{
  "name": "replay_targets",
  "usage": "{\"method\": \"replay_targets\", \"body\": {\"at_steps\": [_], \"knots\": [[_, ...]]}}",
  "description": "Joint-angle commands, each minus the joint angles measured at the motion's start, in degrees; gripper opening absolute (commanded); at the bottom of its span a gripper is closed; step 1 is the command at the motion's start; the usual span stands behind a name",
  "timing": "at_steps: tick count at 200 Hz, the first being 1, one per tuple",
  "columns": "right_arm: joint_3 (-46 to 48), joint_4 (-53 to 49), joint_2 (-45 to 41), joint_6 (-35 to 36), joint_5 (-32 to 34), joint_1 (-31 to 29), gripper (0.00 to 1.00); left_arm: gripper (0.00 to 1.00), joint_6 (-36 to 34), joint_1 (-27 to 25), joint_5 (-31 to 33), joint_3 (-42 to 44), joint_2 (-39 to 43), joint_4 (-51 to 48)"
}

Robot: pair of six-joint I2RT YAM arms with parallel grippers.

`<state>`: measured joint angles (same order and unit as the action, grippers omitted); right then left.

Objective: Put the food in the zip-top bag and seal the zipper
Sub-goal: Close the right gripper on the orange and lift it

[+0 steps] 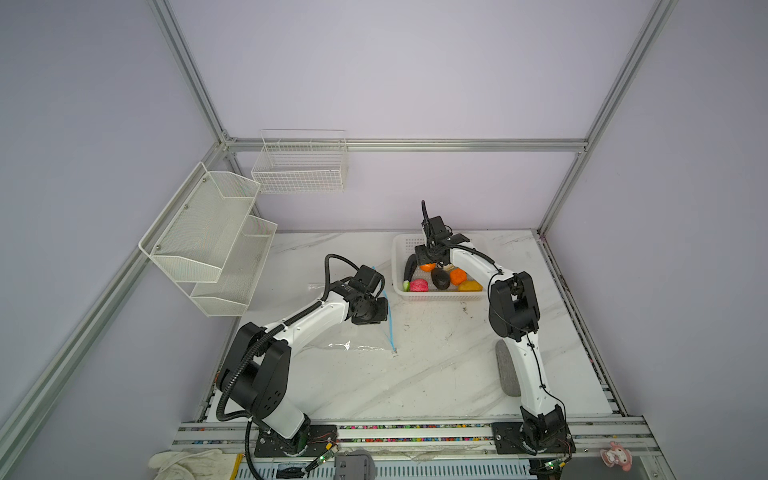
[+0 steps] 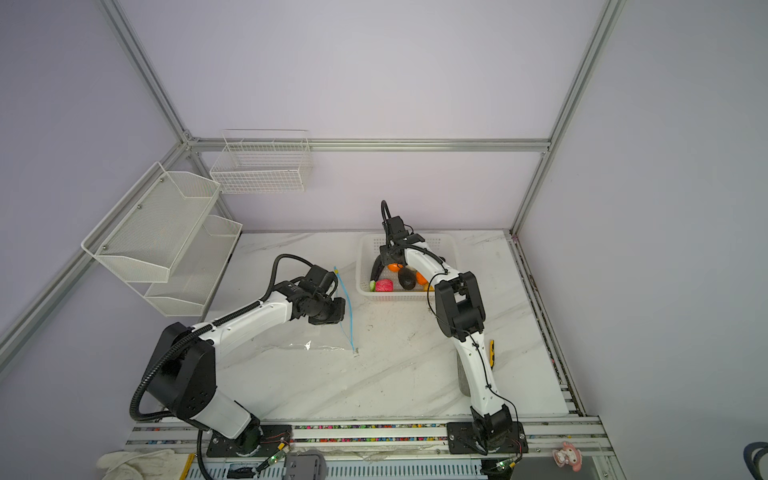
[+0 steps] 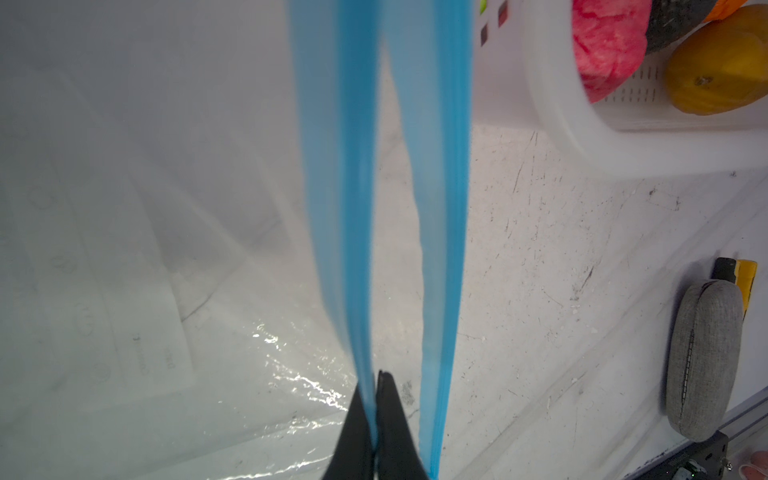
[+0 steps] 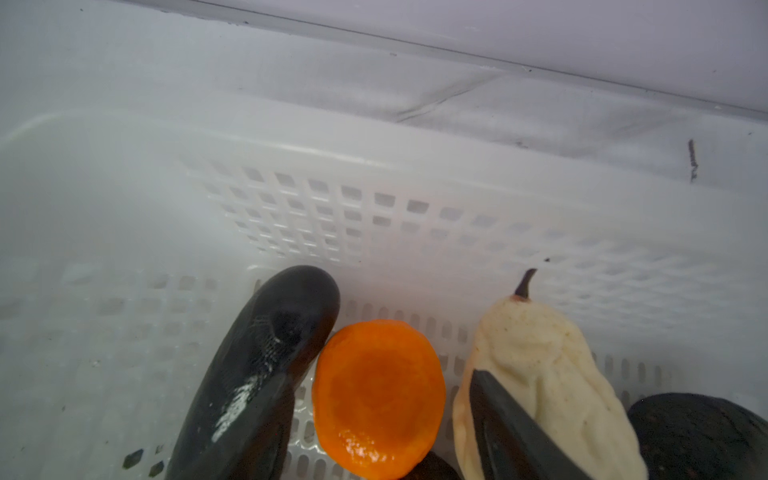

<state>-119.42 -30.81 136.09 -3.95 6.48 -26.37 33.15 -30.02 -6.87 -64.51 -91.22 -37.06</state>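
Left tool (image 3: pixel 376 415): jaws pressed together on one of the two halves of the zipper, pinching that lip of the bag.
Clear floppy plastic zip-top bag (image 1: pixel 357 338): lies on the white marbled table (image 1: pixel 436 374), partly under the left arm.
Light-blue zipper strip (image 1: pixel 390 322): runs along the bag's edge that faces the basket. In the left wrist view its two halves stand parted.
White perforated plastic basket (image 1: pixel 398 253): stands at the back of the table, near the zipper's far end.
Right tool (image 4: pixel 382 380): lowered into the basket with jaws spread wide. One finger (image 4: pixel 511 424) lies against the cream pear (image 4: pixel 540 353). The other is hard to tell from the dark piece behind it. No grip shows.
Food in the basket: long black piece (image 4: pixel 270 353), round orange slice (image 4: pixel 378 395) between the jaws, small green piece (image 1: pixel 406 286), pink bumpy ball (image 1: pixel 419 285), black lump (image 1: pixel 440 278), orange chunk (image 1: pixel 458 275), yellow-brown oval (image 1: pixel 471 285).
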Motion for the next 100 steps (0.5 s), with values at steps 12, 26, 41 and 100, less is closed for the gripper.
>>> {"method": "replay_targets", "body": {"at_steps": [12, 26, 41, 100], "knots": [[-1.5, -3.1, 3.3, 0.2, 1.1, -0.3, 0.71, 0.0, -1.6, 0.5, 0.1, -4.9, 0.9, -0.3], [-2.1, -3.2, 4.1, 0.1, 0.9, -0.3, 0.7, 0.0, -1.6, 0.5, 0.1, -4.8, 1.0, -0.2], [-2.9, -3.6, 5.1, 0.0, 0.4, -0.3, 0.69, 0.0, -1.7, 0.5, 0.1, -4.9, 1.0, -0.3], [-3.0, -3.0, 3.9, -0.3, -0.6, -0.3, 0.6, 0.0, -1.4, 0.6, -0.2, -5.0, 0.9, -0.5]]}}
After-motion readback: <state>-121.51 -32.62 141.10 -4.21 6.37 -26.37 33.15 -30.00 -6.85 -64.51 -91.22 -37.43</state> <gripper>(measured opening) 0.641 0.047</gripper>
